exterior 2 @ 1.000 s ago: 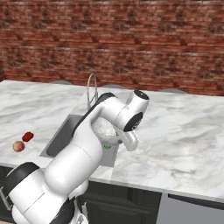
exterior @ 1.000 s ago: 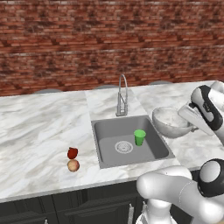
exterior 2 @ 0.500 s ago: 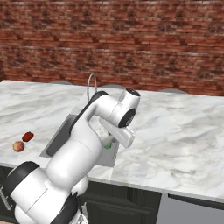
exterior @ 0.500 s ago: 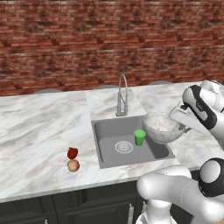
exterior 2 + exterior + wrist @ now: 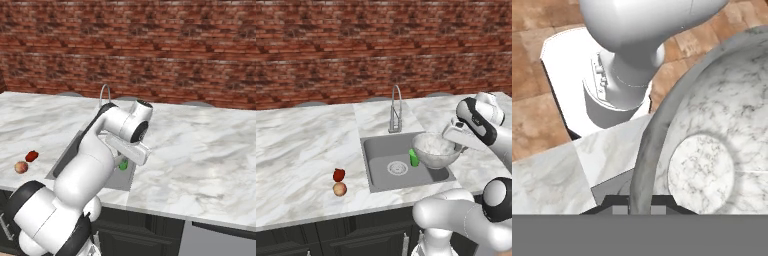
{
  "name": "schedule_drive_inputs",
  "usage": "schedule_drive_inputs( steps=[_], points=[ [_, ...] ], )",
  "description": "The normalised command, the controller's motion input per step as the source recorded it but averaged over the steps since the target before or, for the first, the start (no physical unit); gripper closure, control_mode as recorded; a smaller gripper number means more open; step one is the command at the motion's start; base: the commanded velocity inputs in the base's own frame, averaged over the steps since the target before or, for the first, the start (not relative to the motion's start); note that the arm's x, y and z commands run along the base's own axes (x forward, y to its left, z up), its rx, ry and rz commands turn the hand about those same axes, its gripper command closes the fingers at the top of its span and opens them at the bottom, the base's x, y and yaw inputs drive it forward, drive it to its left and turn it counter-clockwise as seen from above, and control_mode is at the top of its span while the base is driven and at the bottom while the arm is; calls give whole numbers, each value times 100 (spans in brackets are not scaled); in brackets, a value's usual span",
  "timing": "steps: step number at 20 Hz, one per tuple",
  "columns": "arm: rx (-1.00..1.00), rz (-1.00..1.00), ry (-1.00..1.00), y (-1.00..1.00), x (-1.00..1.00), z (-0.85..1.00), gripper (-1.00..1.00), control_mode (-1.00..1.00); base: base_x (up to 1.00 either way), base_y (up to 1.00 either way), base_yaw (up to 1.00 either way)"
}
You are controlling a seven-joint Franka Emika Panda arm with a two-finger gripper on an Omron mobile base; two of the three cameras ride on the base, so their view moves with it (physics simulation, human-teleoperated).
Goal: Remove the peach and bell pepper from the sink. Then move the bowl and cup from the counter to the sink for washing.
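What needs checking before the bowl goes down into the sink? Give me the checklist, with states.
1. Tool shut on the bowl rim: ok, the rim sits between the fingertips in the hand view.
2. Bowl over the sink: ok, it hangs above the right half of the basin.
3. Peach out of the sink: ok, on the counter to the left.
4. Bell pepper out of the sink: ok, just behind the peach.
5. Cup clear of the drop spot: not ok, it stands in the basin, partly hidden by the bowl.
6. Clearance from the faucet: ok, the bowl is nearer the front.
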Motion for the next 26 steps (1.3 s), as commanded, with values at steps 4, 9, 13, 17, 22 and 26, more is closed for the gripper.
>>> schedule_drive_inputs(
  steps=[4, 9, 13, 17, 22, 26],
  points=[
    [0, 15, 0, 29, 7, -4, 100, -100, 0, 0, 0],
    [0, 14, 0, 30, 10, -4, 100, -100, 0, 0, 0],
    [0, 12, 0, 28, 15, -4, 100, -100, 0, 0, 0],
    [0, 7, 0, 23, 18, -4, 100, -100, 0, 0, 0],
    [3, 3, 0, 20, 15, -7, 100, -100, 0, 0, 0],
    [5, 0, 0, 18, 12, -9, 100, -100, 0, 0, 0]
  ],
)
